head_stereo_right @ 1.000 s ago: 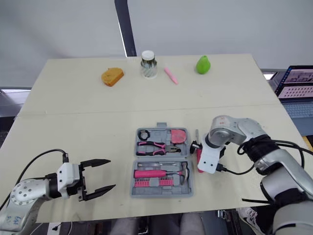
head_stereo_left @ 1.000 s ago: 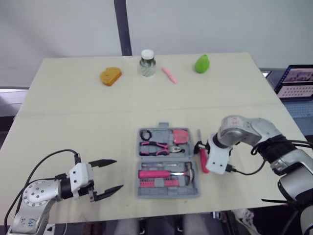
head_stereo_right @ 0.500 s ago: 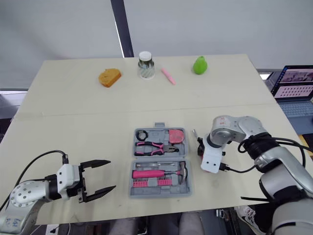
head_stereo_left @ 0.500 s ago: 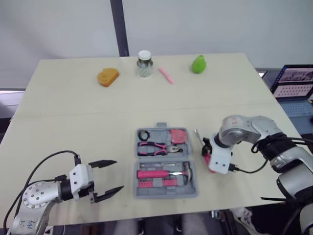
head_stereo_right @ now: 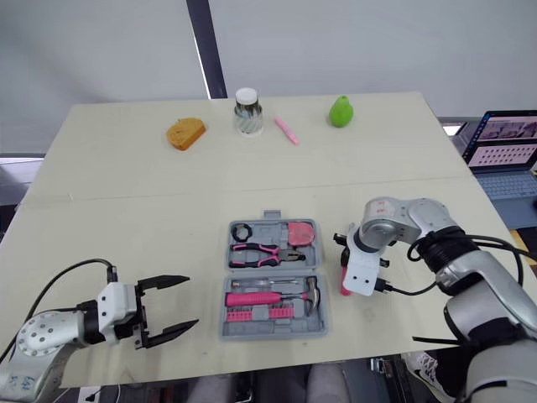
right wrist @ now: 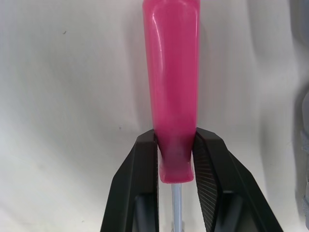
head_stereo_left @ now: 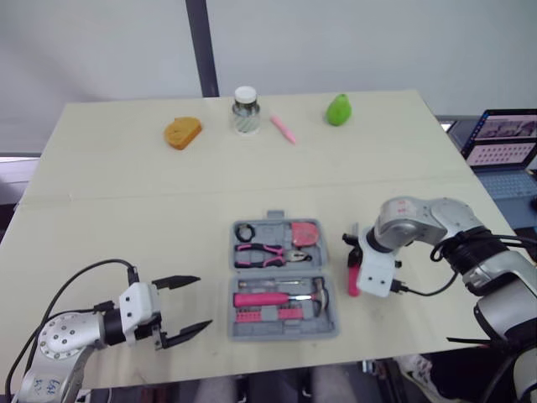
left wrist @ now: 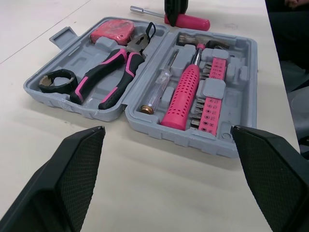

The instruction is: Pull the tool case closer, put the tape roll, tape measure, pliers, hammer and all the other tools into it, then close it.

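Case [head_stereo_left: 284, 269]: grey, lying open and flat on the bench [head_stereo_left: 126, 210], lower centre of the head frame; two halves, one above the other in the frame
Upper half: black tape roll [head_stereo_left: 248, 232] at left; pink tape measure [head_stereo_left: 309, 232] at right; pliers [head_stereo_left: 264, 252] with pink-and-black grips below both
Lower half: hammer [head_stereo_left: 273, 298] with pink handle, head toward the right; slim tester screwdriver [left wrist: 157, 92] alongside it; row of pink bits [head_stereo_left: 268, 313] along the bottom edge
Pink screwdriver [right wrist: 174, 72]: outside the case, just beside its right edge, right of centre in the frame; handle toward the bottom, metal shaft toward the top; on the bench or barely off it, cannot tell which
Right tool [head_stereo_left: 354, 250]: grasping the pink screwdriver, both fingers pressed on the handle end nearest the shaft
Left tool [head_stereo_left: 202, 300]: released, fingers [left wrist: 72, 169] spread wide; lower left of the frame, pointed at the case, apart from it
Top of the frame: orange lump [head_stereo_left: 182, 132], jar [head_stereo_left: 245, 109], pink pen [head_stereo_left: 283, 128], green pear shape [head_stereo_left: 338, 109] in a row on the bench
Right edge: laptop screen [head_stereo_left: 503, 138], off the bench
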